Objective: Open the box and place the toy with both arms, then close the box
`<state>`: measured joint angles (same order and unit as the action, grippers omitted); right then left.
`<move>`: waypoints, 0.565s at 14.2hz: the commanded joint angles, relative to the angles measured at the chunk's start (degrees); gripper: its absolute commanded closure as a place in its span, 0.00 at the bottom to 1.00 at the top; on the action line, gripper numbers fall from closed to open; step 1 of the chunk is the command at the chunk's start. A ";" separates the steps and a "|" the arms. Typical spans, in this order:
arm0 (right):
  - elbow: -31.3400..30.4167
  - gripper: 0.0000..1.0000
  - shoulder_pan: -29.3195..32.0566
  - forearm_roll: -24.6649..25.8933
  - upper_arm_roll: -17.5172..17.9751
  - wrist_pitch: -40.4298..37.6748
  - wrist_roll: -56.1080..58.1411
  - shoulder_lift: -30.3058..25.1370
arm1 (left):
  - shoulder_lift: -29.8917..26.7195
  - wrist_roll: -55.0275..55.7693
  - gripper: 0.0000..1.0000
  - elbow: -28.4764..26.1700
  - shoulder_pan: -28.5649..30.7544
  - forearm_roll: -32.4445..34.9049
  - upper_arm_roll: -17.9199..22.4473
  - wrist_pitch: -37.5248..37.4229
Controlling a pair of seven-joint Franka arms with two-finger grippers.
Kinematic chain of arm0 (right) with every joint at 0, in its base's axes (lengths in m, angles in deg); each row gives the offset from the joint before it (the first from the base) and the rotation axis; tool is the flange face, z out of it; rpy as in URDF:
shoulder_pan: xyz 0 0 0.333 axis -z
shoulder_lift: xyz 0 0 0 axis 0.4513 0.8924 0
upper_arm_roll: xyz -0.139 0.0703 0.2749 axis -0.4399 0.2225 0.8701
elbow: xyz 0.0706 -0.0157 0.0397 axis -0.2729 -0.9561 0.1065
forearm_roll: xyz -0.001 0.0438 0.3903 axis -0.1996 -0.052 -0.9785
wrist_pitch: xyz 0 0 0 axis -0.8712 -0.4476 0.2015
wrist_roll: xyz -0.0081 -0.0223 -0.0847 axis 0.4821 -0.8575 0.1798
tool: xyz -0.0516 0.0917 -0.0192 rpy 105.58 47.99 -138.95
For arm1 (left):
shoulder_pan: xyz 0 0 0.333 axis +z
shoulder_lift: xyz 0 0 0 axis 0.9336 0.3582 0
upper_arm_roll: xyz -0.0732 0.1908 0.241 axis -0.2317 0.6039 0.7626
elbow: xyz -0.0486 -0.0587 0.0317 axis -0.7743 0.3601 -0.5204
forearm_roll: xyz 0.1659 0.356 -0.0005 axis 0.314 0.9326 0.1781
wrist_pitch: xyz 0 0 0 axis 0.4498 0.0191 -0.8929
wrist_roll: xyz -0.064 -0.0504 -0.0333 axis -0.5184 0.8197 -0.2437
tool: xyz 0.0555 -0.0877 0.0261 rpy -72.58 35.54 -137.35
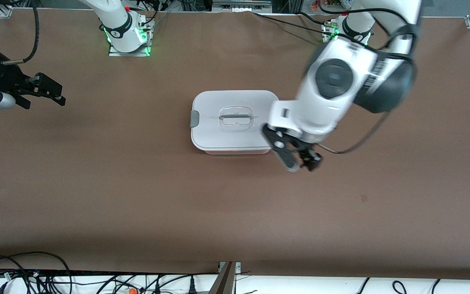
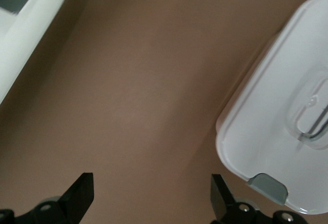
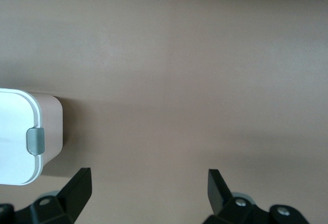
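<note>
The box [image 1: 233, 122] stands in the middle of the table with its white lid on; a grey clip [image 1: 194, 118] faces the right arm's end and the clear handle [image 1: 236, 117] is in the lid's middle. My left gripper [image 1: 302, 165] is open and empty, over the table beside the box's corner at the left arm's end. In the left wrist view the lid [image 2: 277, 131] and a grey clip [image 2: 267, 187] show beside the open gripper [image 2: 152, 196]. My right gripper [image 1: 45, 100] is open and empty, away from the box at the right arm's end; its wrist view [image 3: 148, 190] shows the box [image 3: 48, 126]. The toy is out of view.
The brown table [image 1: 137, 183] is bare around the box. The arm bases [image 1: 127, 30] stand along the edge farthest from the front camera. Cables [image 1: 35, 273] lie past the table's near edge. A white arm link [image 2: 25, 34] shows in the left wrist view.
</note>
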<state>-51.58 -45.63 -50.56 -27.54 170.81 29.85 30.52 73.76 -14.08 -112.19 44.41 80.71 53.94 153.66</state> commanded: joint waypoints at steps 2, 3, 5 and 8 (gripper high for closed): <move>1.20 0.00 0.52 1.24 0.56 0.25 -0.64 0.42 | -9.95 0.59 0.00 -8.70 11.47 -5.52 -0.03 -0.82; 1.20 0.00 0.61 1.77 0.47 0.86 -0.64 0.42 | -12.51 0.59 0.00 -10.56 13.94 -5.09 -0.03 -0.82; 1.20 0.00 0.88 1.77 0.29 2.18 -0.64 0.42 | -15.95 0.50 0.00 -13.03 18.77 -2.98 0.06 -1.26; 1.20 0.00 0.88 1.86 0.29 2.36 -0.64 0.42 | -19.04 2.42 0.00 -14.79 23.35 -1.83 0.06 -3.27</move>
<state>-51.45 -45.41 -49.43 -27.72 173.18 29.75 30.56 58.46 -13.90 -122.42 65.97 77.65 54.67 150.84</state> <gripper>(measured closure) 0.000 0.000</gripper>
